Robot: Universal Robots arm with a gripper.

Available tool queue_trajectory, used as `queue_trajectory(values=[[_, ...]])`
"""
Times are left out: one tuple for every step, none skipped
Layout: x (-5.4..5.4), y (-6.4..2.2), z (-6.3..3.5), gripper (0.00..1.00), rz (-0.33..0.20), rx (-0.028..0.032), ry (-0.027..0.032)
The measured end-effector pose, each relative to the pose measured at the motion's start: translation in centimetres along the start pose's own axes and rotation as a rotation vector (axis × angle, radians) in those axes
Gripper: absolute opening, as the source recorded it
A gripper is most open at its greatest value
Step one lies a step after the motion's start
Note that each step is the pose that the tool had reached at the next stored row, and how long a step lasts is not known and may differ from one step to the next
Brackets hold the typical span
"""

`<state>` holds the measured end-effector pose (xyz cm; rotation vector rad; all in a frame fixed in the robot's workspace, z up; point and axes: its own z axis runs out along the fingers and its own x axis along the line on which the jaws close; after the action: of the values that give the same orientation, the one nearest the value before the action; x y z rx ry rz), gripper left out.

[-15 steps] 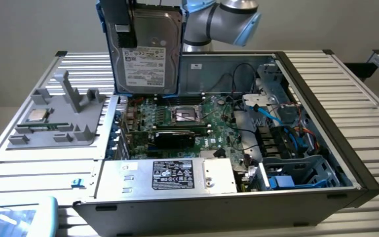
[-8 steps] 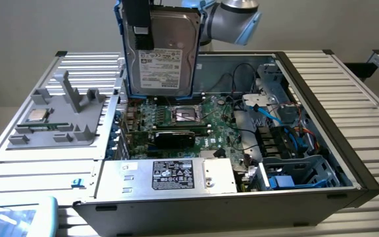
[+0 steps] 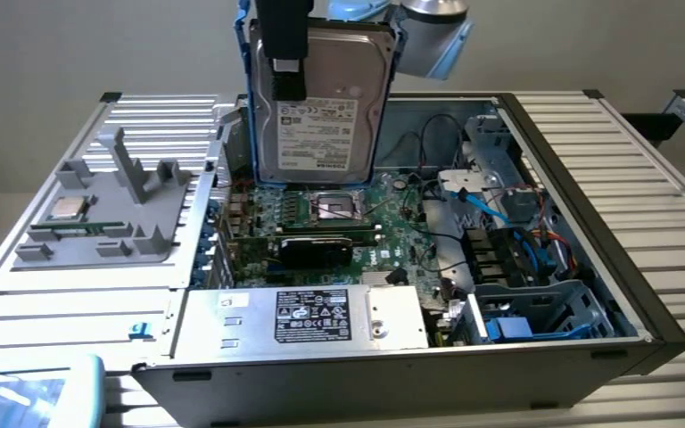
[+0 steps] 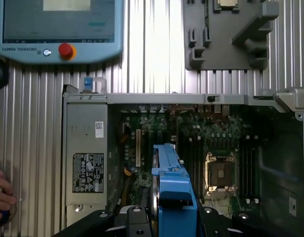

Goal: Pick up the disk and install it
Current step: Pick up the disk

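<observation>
The disk (image 3: 325, 107), a silver-grey hard drive with a white label in a blue carrier frame, hangs upright above the open computer case (image 3: 581, 267), over the motherboard's far side. My gripper (image 3: 307, 67) is shut on the disk from above, with one black finger (image 3: 284, 49) lying across its labelled face. From the wrist, the carrier's blue edge (image 4: 172, 192) runs between the two black fingers (image 4: 134, 222) and points down at the motherboard beside the CPU socket (image 4: 220, 173).
A silver power supply box (image 3: 318, 316) with a black label fills the case's near corner. A blue-grey drive cage (image 3: 533, 312) sits at the exterior view's right. A grey fixture (image 3: 104, 209) holds a small chip (image 3: 69, 209). A teach pendant (image 4: 58, 29) and a hand (image 4: 1, 195) lie outside the case.
</observation>
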<state>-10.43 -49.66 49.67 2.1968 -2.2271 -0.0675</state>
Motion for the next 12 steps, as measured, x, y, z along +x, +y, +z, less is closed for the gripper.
queue_trajectory(values=[[0.2, -0.3, -0.01, 0.37, 0.0, 0.0003, -0.0001], [0.3, -0.59, -0.03, 0.37, 0.0, 0.0006, 0.0], [0.4, -0.87, -0.04, 0.37, 0.0, 0.0008, -0.0001], [0.5, -1.2, -0.07, 0.37, 0.0, 0.001, -0.0001], [0.6, -1.54, -0.1, 0.37, 0.0, 0.001, 0.0], [0.7, -1.85, -0.14, 0.37, 0.0, 0.001, -0.0001], [0.8, -2.16, -0.2, 0.37, 0.0, 0.0011, -0.0001], [0.9, -2.49, -0.27, 0.37, 0.0, 0.001, 0.0], [1.0, -2.86, -0.35, 0.37, 0.0, 0.0011, -0.0001], [1.1, -3.22, -0.42, 0.37, 0.0, 0.0011, 0.0], [1.2, -3.59, -0.5, 0.37, 0.0, 0.0011, -0.0001], [1.3, -3.97, -0.57, 0.37, 0.0, 0.0011, 0.0]])
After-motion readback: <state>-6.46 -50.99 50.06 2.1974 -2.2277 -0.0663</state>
